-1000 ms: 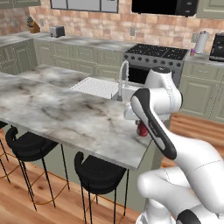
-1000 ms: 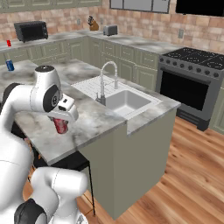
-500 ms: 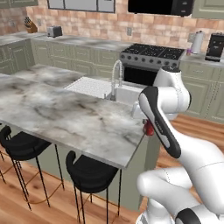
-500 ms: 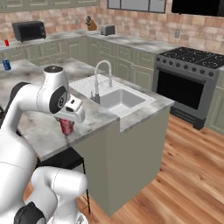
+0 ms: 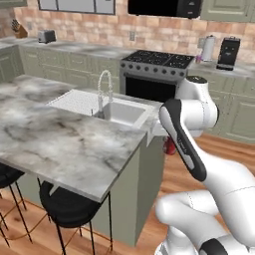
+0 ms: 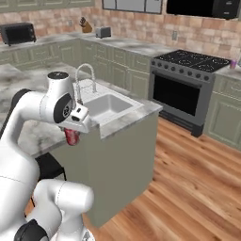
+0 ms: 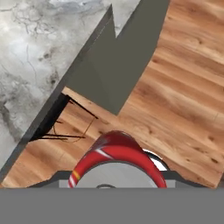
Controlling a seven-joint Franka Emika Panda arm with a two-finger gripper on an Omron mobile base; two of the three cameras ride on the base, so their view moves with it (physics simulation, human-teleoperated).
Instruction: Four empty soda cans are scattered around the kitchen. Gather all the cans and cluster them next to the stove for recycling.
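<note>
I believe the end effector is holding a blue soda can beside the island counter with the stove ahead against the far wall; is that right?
Not quite: the soda can in the end effector is red, not blue, as the right base view and the hand view both show. The rest holds: it hangs beside the island counter, with the stove ahead against the far wall.

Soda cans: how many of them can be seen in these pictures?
1 for sure: a red soda can held in the tool, hanging beside the island counter above the floor. Other cans may be hidden or too small to make out.
</note>
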